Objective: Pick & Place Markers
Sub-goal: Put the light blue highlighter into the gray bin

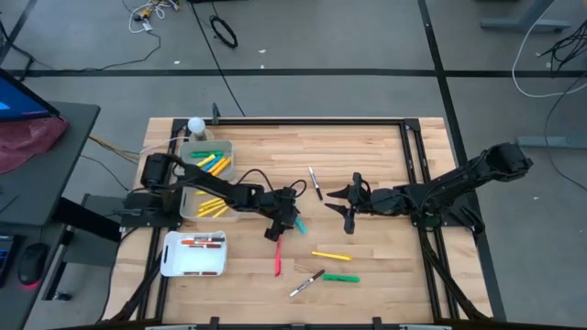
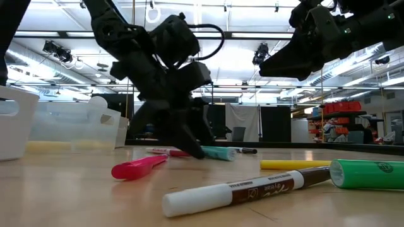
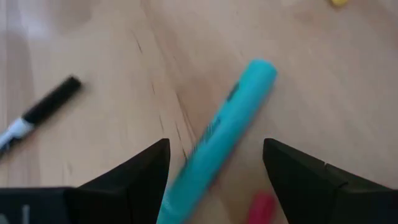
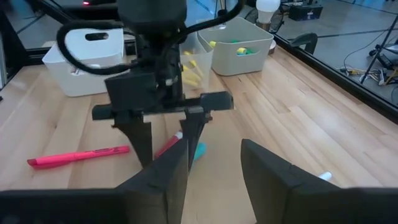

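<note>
Teal marker (image 3: 217,137) lies between the left hand's (image 3: 214,163) wide fingers; high view shows it; right hand (image 1: 344,203) parted, empty.

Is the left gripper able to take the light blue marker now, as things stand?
Probably yes. The left gripper is down at the table with its fingers open on either side of the light blue marker, which lies flat between them. A red marker lies close beside it.
</note>
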Motion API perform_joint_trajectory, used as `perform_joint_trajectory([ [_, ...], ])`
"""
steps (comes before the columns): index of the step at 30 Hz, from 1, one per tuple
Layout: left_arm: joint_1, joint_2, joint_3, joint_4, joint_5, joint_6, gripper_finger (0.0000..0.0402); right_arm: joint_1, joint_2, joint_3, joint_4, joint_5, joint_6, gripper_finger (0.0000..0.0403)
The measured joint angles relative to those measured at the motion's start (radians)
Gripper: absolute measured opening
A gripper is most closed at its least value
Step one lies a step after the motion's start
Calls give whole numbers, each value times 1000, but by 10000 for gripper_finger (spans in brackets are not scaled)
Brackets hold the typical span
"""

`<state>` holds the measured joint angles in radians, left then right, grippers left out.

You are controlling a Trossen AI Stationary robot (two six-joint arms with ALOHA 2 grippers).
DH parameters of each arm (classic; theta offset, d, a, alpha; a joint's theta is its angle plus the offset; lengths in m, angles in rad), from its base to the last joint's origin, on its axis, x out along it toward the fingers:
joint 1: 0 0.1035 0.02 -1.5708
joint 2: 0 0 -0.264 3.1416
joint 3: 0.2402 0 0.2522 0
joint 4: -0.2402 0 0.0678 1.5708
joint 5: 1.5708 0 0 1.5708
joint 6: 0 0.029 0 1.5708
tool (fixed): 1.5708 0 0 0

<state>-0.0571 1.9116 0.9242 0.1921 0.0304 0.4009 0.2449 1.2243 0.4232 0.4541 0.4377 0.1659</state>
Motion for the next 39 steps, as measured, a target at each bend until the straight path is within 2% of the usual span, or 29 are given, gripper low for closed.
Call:
perform_joint_trajectory([
  [5, 12, 35, 53, -2, 2, 12, 262, -2, 0, 0, 1, 0, 1, 149],
  [8, 29, 52, 80, -2, 14, 13, 248, -4, 0, 0, -5, 0, 1, 149],
  [18, 61, 131, 137, 12, 107, -18, 118, -4, 30, 1, -2, 0, 13, 149],
  [23, 55, 113, 140, -8, 94, -32, 68, -4, 62, 0, 21, 0, 17, 149],
  [26, 41, 62, 136, -57, 19, -59, 68, -4, 77, 0, 30, 0, 23, 149],
  [29, 22, -34, 138, -145, -101, -67, 68, -4, 79, 0, 33, 0, 38, 149],
  [35, 13, -284, 140, -484, -307, -144, 68, -2, 79, 0, 45, -1, 36, 149],
  [39, 74, -440, 139, -802, -505, -340, 68, -2, 79, 0, 53, 0, 36, 149],
])
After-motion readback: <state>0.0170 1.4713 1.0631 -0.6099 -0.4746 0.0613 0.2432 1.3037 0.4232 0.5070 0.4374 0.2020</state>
